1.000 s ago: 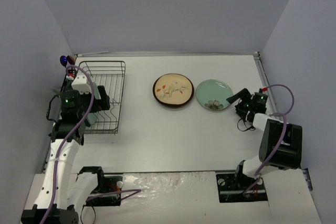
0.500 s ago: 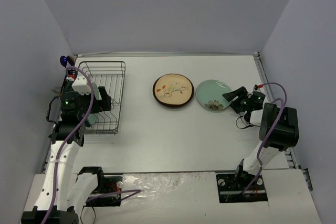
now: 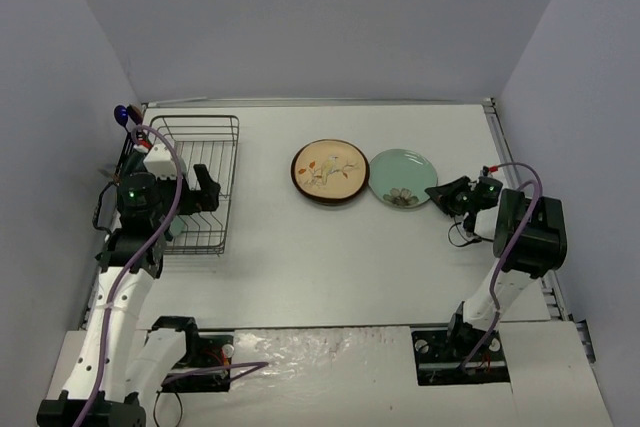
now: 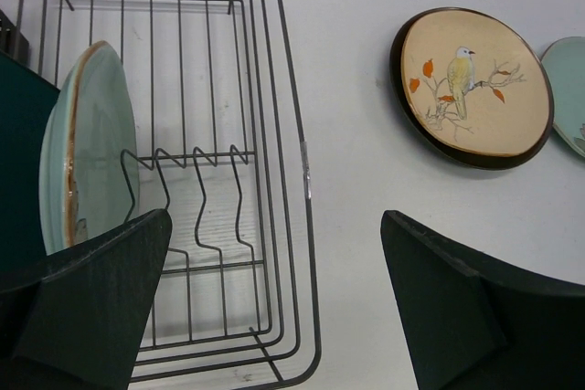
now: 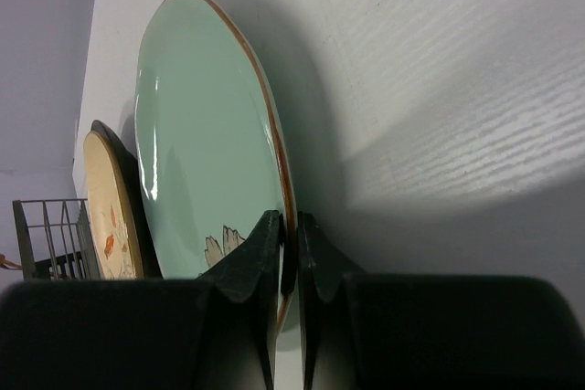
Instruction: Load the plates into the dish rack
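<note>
2 right fingers astride mint plate rim; open table beyond

Light: even and diffuse, from overhead. The white table reads bright and the side walls a duller grey-lilac.
Shadows: faint and soft in the top view. Right wrist view: a broad dark shadow on the table beside the mint plate.
Glare: a soft pale streak on the plate's glaze.
Focus: top view sharp. The left gripper's fingers and right gripper's fingers are near-black with little detail.
Distortion: the dish rack wires splay slightly.
</note>
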### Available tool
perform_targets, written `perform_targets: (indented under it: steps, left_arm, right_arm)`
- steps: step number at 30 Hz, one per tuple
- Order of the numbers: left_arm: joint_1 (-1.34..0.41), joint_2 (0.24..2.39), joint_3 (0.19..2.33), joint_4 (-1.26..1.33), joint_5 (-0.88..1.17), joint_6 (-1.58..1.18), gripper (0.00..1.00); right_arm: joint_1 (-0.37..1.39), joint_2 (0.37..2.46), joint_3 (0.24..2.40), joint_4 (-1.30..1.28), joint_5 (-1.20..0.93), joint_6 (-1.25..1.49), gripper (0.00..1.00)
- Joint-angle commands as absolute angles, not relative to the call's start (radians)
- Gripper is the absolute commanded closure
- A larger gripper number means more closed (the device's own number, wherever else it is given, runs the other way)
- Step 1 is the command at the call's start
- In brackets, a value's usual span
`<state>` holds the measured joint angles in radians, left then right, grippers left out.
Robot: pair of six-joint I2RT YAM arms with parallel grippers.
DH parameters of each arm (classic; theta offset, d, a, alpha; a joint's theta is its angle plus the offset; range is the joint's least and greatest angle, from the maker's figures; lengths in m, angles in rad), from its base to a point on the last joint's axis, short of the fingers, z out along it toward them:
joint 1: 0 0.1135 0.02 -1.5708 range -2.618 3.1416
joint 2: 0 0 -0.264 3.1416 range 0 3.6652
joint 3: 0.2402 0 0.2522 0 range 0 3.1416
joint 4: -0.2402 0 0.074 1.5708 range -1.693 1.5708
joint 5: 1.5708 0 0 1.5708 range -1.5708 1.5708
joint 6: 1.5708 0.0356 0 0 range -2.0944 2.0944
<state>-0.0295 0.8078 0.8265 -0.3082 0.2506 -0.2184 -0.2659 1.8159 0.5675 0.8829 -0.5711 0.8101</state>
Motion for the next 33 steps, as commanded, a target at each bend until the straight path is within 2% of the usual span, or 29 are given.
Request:
perform_targets:
  steps: [1,11,18,26,33]
  left_arm:
    - [-0.056,0.81,0.896,-0.242,0.306,-0.288,0.03]
    - [-0.327,0.906,0.937,-0.127,0.277,-0.514,0.03]
    - [-0.442,1.011,0.983,-0.026,0.244,-0.632,0.03]
    - [-0.557,1.172,1.044,0.094,0.235,-0.717,0.03]
    - [-0.611,1.308,1.142,0.136,0.233,-0.761,0.03]
  right_arm:
    - [-0.279,1.686,0.539,0.75,-0.506,0.766,1.0]
    - [-0.284,1.399,0.549,0.648,-0.514,0.849,1.0]
    - [-0.293,1.267,0.576,0.64,-0.615,0.905,1.0]
    - [-0.252,1.221,0.591,0.823,-0.841,1.036,1.0]
    - [-0.132,1.197,0.582,0.974,-0.892,1.143,1.0]
